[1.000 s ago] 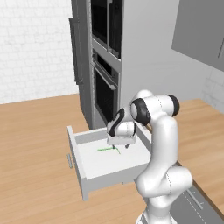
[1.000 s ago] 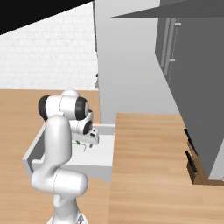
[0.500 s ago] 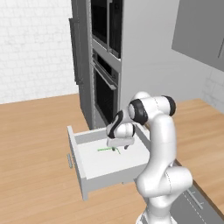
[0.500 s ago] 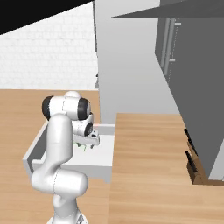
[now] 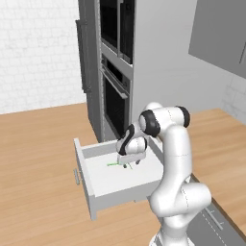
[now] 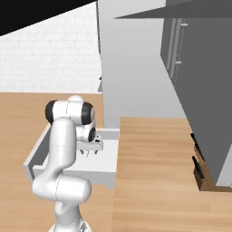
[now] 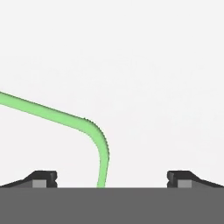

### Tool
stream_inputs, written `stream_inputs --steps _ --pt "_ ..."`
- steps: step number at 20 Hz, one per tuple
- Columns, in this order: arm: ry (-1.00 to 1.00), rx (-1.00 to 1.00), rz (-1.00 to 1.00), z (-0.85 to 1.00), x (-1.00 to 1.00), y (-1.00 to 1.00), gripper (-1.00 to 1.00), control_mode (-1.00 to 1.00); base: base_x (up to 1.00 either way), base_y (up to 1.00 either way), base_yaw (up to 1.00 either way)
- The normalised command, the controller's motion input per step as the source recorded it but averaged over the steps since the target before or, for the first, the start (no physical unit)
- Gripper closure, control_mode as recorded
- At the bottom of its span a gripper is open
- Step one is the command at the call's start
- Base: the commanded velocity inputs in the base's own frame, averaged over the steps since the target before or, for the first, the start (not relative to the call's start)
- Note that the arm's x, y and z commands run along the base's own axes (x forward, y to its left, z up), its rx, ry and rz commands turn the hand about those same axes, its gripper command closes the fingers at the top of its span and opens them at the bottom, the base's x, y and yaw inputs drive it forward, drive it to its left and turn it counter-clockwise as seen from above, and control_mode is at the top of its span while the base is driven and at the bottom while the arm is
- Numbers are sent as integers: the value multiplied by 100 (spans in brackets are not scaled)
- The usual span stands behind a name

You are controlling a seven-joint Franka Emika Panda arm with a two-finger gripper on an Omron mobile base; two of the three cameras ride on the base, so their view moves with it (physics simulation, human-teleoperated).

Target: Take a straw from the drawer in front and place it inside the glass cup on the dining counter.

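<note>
Hand view: pincer (image 7: 112, 180) is hanging spread wide, empty, fingertips (image 7: 43, 178) just above the drawer (image 7: 144, 65) floor. The straw (image 7: 94, 131), thin, green and bent, is lying between the tips, running off to one side. Judgement: descend squarely, straddle the bend, close gently; the smooth pale floor may let it slide.

Even, bright rendered light; soft faint shadows; no glare; slight pixel blur, jagged edges.
</note>
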Motion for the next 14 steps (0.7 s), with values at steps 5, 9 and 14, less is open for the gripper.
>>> stream_inputs --steps 5,9,14 --pt "-5 -5 13 -13 0 7 -100 -100 0 0 0" --pt "-1 -4 12 -30 0 5 -100 -100 0 0 0" --pt "0 -3 9 -48 1 5 100 -100 0 0 0"
